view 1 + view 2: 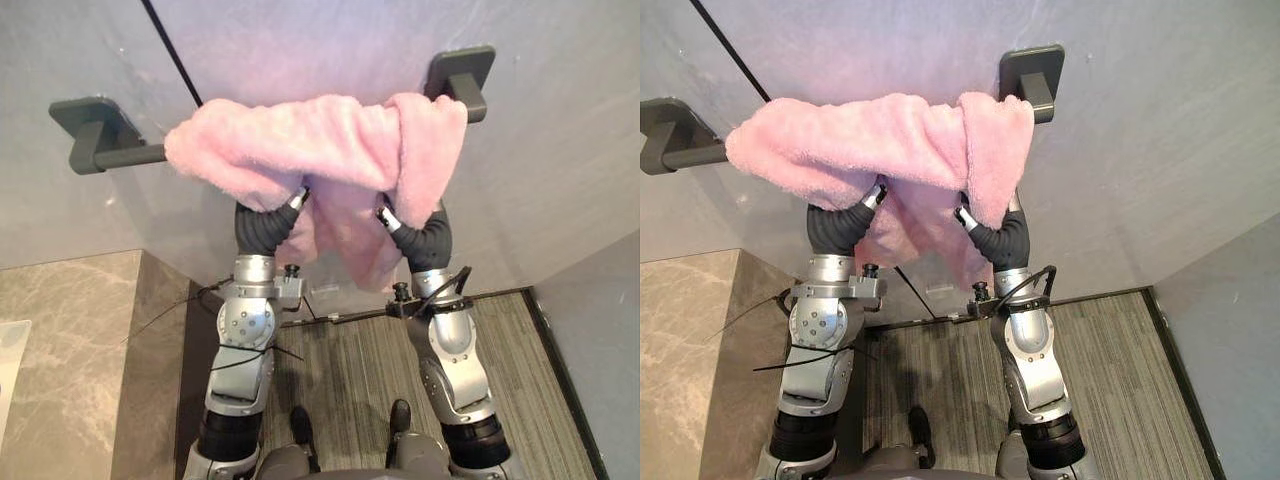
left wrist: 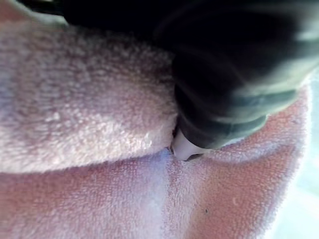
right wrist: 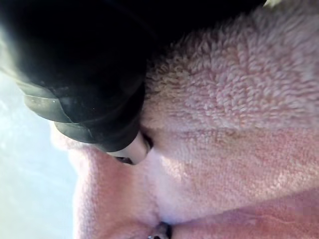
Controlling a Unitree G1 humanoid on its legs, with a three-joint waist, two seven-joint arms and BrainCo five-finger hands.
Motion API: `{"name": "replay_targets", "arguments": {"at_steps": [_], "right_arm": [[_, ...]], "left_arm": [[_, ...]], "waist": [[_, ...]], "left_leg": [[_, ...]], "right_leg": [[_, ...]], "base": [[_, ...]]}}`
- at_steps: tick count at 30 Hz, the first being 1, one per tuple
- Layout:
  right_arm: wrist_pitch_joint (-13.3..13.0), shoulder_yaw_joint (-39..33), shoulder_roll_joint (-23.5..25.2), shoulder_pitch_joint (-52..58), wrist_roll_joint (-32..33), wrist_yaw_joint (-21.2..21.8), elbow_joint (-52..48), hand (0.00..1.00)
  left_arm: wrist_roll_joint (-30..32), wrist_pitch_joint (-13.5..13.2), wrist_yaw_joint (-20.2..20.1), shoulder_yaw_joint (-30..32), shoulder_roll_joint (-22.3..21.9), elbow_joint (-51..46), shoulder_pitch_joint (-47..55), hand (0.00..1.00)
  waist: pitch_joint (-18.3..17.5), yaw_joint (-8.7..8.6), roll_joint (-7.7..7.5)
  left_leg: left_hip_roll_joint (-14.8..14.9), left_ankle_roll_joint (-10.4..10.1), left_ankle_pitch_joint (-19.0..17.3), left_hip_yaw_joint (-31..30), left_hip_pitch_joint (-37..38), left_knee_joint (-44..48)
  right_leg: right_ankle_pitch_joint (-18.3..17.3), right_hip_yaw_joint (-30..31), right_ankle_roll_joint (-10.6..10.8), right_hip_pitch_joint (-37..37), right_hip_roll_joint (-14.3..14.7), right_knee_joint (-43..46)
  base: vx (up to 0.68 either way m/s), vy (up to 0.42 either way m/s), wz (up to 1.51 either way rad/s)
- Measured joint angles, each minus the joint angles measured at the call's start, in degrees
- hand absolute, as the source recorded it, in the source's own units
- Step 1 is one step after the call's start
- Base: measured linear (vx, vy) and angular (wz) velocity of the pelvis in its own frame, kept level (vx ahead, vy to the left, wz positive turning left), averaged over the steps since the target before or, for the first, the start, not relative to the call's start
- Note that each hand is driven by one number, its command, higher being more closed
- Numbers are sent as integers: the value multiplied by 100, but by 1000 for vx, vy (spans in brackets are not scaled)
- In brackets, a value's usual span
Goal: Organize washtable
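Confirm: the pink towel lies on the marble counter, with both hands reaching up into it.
Wrong in one respect: the pink towel hangs over the dark wall bar, not on the marble counter, as the left eye view shows. Left hand and right hand do reach into it.

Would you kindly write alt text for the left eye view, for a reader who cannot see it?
A pink towel hangs bunched over a dark wall rail. The left hand and right hand reach up beneath it, tucked into the cloth. A marble counter lies at lower left.
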Motion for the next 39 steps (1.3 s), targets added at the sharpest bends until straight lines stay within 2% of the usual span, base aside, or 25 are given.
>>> {"name": "replay_targets", "arguments": {"at_steps": [11,12,15,16,26,31,39], "right_arm": [[54,67,88,536,0,242,86,100],[54,71,89,561,1,260,95,100],[54,80,126,663,16,267,170,100],[54,79,142,689,27,267,185,0],[53,-105,177,887,180,131,311,0],[47,-591,180,1085,245,-26,315,0],[68,-677,47,1423,79,24,865,0]], "left_arm": [[59,4,-182,20,-225,27,779,100],[59,4,-185,22,-231,27,800,0],[57,2,-186,145,-250,72,903,0],[55,1,-185,206,-254,115,906,0],[48,-2,-47,742,-289,178,1108,0],[12,1,296,1259,-310,180,1336,0],[7,2,237,1251,-299,187,1829,0]], "waist": [[-18,44,-23],[-20,51,-25],[-46,86,-41],[-47,100,-41],[-140,129,-135],[-173,135,-149],[-423,154,-224]], "left_leg": [[50,-1,0,-50,92,-9],[54,-1,0,-54,97,-9],[76,-2,0,-61,124,-10],[80,-2,1,-63,123,-10],[79,-2,1,-87,133,-12],[78,-3,1,-182,148,-13],[73,-3,1,-217,137,-14]], "right_leg": [[139,-66,10,271,76,-299],[146,-69,11,287,82,-314],[147,-73,10,321,103,-328],[149,-74,9,323,108,-334],[190,-116,23,428,124,-492],[190,-225,24,515,124,-536],[198,-254,30,548,125,-590]], "base": [[4,-3,2],[0,0,0],[0,0,0],[0,0,0],[1,-1,1],[2,-7,9],[0,-1,1]]}}
